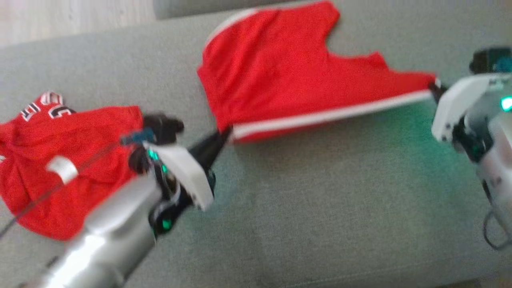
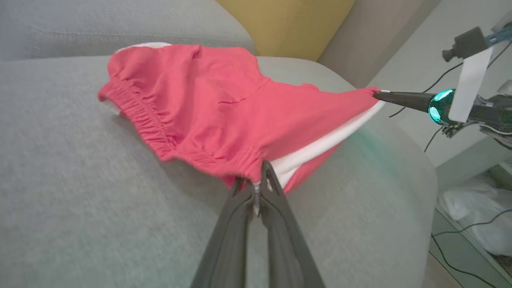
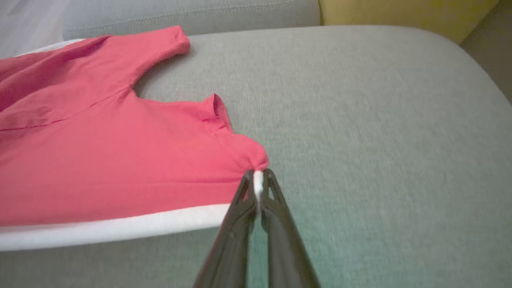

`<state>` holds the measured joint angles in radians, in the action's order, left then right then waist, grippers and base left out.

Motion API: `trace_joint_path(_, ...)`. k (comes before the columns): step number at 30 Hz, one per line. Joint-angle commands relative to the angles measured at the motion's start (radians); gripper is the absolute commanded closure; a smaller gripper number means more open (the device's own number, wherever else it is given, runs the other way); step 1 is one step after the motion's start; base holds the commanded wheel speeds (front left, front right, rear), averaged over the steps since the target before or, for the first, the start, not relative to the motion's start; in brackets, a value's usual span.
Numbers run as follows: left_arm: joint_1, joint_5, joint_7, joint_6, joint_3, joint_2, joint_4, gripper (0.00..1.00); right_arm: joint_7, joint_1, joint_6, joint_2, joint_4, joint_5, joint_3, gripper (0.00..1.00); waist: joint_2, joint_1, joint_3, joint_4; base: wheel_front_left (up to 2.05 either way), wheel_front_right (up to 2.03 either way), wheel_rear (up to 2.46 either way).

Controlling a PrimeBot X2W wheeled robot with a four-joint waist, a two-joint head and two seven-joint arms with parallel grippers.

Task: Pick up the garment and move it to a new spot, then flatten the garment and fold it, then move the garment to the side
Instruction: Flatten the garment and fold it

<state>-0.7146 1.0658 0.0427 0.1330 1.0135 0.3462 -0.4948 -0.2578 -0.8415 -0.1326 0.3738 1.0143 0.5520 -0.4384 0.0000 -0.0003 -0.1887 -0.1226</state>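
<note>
The left gripper point(image 1: 225, 135) is shut on the waistband end of the red shorts point(image 1: 276, 72). Only a tiny bit of cloth is pinched, right at the tips. The right gripper point(image 1: 435, 87) is shut on the leg end of the same side, by a small nip of the white stripe point(image 1: 328, 116). The stripe edge is pulled tight between the two grippers, from about 8 o'clock to 3 o'clock on the shorts in the head view.

The cloth could be lost from either grip, because so little of it is held. One hard pull apart would likely be enough. If one end slipped out, the shorts would be dragged into a bunch. The red jersey point(image 1: 60, 168) lies at 9 o'clock under the left arm point(image 1: 112, 224), so it could be caught and dragged along too.

The shorts are on the grey sofa seat point(image 1: 320, 208), toward 12 o'clock in the head view. They are spread out fairly flat. The waistband is bunched and wrinkly. One leg points away toward 12 o'clock. Soft creases are seen across the red cloth.
</note>
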Motion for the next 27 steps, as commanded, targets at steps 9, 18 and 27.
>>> trace_joint_path(9,0.157,0.028,-0.021,-0.043,0.020,0.059,0.155,1.00,-0.209,0.201,0.002,0.195,-0.212,0.221,-0.099,1.00,0.0000,0.0003,0.132,-0.018,0.00,0.00,0.00)
trace_joint_path(18,0.220,0.021,-0.036,-0.108,0.029,0.075,0.285,1.00,-0.220,0.305,0.002,0.267,-0.374,0.329,-0.037,1.00,0.0000,0.0003,0.136,-0.018,0.00,0.00,0.00)
trace_joint_path(27,0.176,0.014,-0.005,-0.120,0.029,0.070,0.336,1.00,-0.241,0.313,0.002,0.255,-0.439,0.284,0.027,1.00,0.0000,0.0003,0.098,0.030,0.00,0.00,0.00)
